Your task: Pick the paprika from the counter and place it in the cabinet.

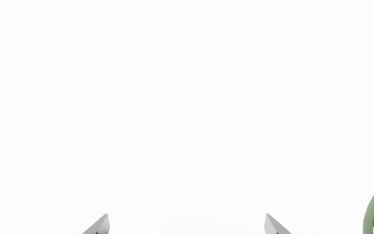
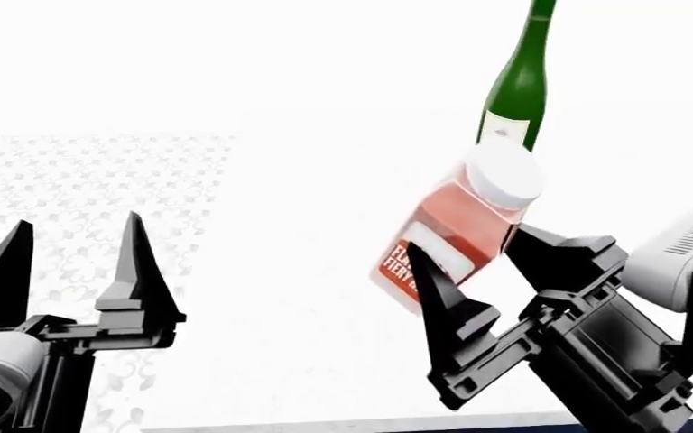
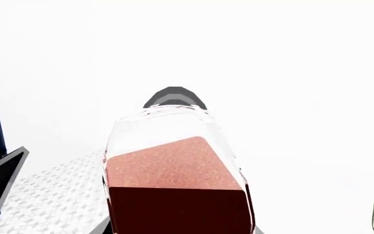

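The paprika (image 2: 461, 233) sits clamped in the right tool (image 2: 473, 271), lifted clear of the white table (image 2: 299, 298) and tilted, its white cap (image 2: 503, 173) leaning away from the robot toward the table's far right part, where the green wine bottle (image 2: 518, 86) stands just behind it. The bottle's long axis runs out from between the two black fingers, label end nearest the palm; the right wrist view shows the powder slumped to one side. The left tool (image 2: 68, 271) hangs with its fingers apart near the table's near left edge, holding nothing. The cabinet is hardly in view, so I judge the carry toward it is not yet begun.
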You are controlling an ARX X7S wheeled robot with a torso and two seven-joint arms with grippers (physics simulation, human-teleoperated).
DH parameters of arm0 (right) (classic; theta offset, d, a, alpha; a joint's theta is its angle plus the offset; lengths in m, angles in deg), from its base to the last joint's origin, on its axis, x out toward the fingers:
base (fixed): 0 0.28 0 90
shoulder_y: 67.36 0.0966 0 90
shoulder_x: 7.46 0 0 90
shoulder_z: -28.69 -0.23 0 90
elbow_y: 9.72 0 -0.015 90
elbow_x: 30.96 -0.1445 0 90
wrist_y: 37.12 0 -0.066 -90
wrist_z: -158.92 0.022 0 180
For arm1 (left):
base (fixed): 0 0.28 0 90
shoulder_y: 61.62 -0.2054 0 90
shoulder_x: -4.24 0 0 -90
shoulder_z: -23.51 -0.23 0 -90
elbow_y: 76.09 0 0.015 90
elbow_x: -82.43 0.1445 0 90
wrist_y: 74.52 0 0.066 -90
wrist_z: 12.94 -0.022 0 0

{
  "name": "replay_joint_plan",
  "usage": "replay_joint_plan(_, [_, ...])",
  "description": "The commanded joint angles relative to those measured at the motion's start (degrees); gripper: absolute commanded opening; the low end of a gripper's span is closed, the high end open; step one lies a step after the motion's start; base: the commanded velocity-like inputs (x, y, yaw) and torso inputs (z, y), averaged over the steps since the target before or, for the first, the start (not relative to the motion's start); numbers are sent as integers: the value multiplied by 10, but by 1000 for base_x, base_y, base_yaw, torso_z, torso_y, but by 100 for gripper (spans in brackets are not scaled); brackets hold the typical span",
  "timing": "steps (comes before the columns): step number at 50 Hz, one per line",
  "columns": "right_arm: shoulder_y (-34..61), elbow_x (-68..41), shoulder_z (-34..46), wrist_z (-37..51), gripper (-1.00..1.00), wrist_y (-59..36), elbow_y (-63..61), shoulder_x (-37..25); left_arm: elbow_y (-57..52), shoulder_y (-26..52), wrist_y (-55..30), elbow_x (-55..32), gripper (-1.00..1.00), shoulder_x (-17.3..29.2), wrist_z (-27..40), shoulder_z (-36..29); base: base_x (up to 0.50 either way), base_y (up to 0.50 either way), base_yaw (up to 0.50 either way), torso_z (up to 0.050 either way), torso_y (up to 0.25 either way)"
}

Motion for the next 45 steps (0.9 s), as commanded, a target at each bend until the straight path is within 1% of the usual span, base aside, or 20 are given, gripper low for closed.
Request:
replay_joint_plan(1, [-36,45,-18,-18,-100,14,-21,7,-3,-2,1,1,100,1,1,-1,0,0,0,0,0])
replay_joint_plan(21, [-33,79,-1,-24,-100,14,-21,7,-3,-3,4,-1,100,3,2,0,0,0,0,0,0])
replay_joint_plan(45, [-27,80,11,-20,-100,17,-16,5,-2,-2,4,-4,100,5,3,1,113,481,0,0,0])
